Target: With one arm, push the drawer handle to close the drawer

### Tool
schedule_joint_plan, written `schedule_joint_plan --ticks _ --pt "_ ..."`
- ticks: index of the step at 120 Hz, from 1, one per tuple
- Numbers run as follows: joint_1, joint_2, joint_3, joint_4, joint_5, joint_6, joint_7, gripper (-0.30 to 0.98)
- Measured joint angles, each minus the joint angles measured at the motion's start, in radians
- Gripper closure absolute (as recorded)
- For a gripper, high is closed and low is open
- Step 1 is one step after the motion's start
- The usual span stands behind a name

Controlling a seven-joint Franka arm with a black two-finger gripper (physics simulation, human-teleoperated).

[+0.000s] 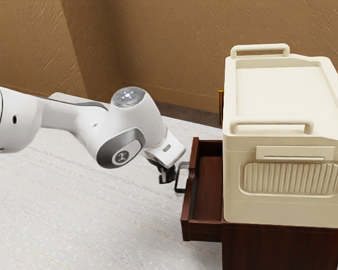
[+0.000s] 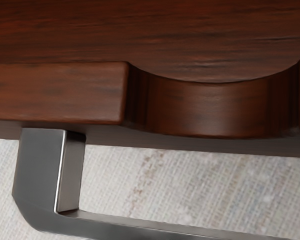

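Rough, brown plaster walls (image 1: 174,45) met at corners beyond the gripper (image 1: 167,176). Flat, whitish, grey-streaked surface (image 1: 96,208) lay below and around it. Dark brown floor strip (image 1: 186,115) ran farther off, along the wall base. Lighting was soft.

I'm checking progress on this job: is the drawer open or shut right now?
Open: in the exterior view, the drawer juts out from the brown cabinet, its inside exposed.
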Motion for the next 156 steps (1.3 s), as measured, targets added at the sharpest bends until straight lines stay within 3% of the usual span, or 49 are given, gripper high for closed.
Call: schedule_joint_plan --ticks 127,156 --pt "-0.03 0.131 -0.071 0.109 -0.035 0.14 0.002 0.79" --pt "-0.038 0.092 -0.061 0.067 -0.044 0.142 0.002 0.79"
